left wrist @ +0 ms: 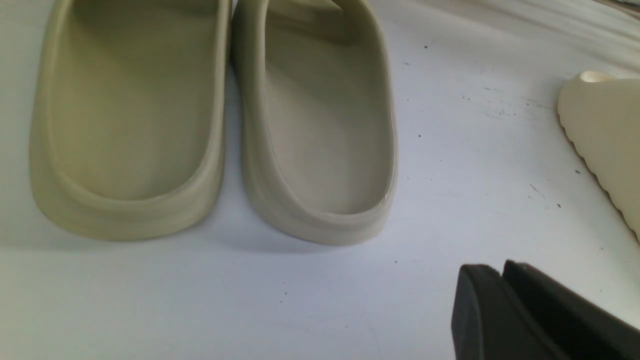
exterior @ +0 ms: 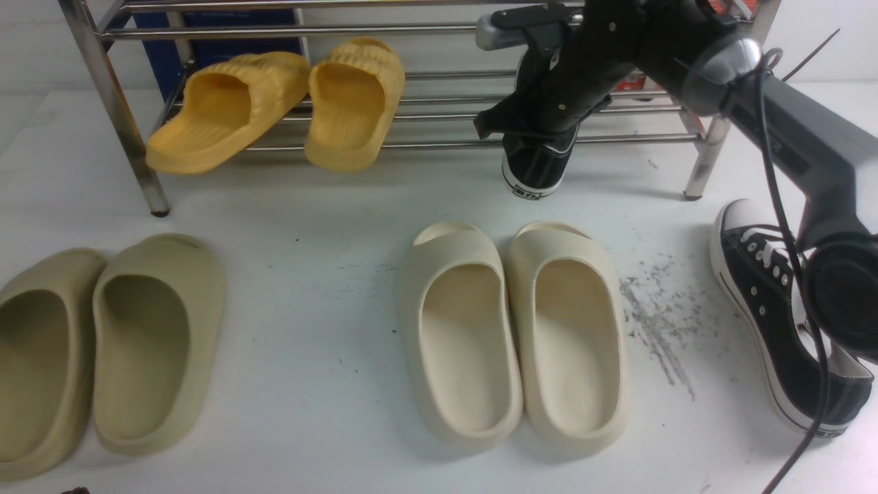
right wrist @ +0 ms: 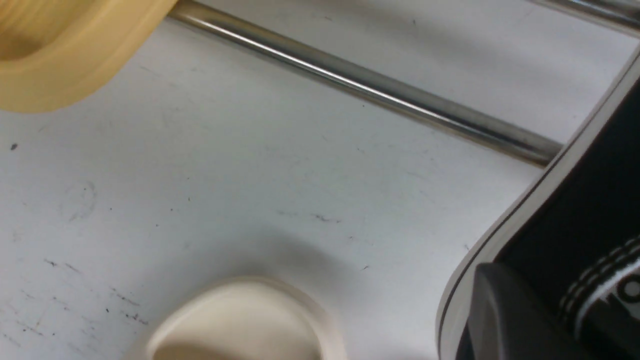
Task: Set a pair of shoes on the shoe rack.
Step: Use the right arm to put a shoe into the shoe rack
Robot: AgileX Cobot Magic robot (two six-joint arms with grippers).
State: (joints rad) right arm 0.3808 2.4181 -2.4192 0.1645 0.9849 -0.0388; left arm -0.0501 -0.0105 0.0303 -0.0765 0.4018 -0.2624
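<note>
— At the far right of the wide, shiny steel-rod shoe rack [exterior: 439, 144], being set down?
— Being pinched tight by the right gripper [exterior: 542, 127]: one black canvas sneaker [exterior: 534, 171] with a white sole, hanging over the lowest tier's front rod. Not showing whether resting there.
— Pointing which way?
— Showing its heel toward the near side, toe heading far, long axis running near to far.
— And left to do?
— Lying on the white table [exterior: 329, 206], near right, just beside the right arm: the second black lace-up sneaker [exterior: 751, 302], toe cap pointing far and slightly left. Probably needing racking next.
— Left gripper [left wrist: 505, 310]?
— Holding nothing visible; closed.
</note>
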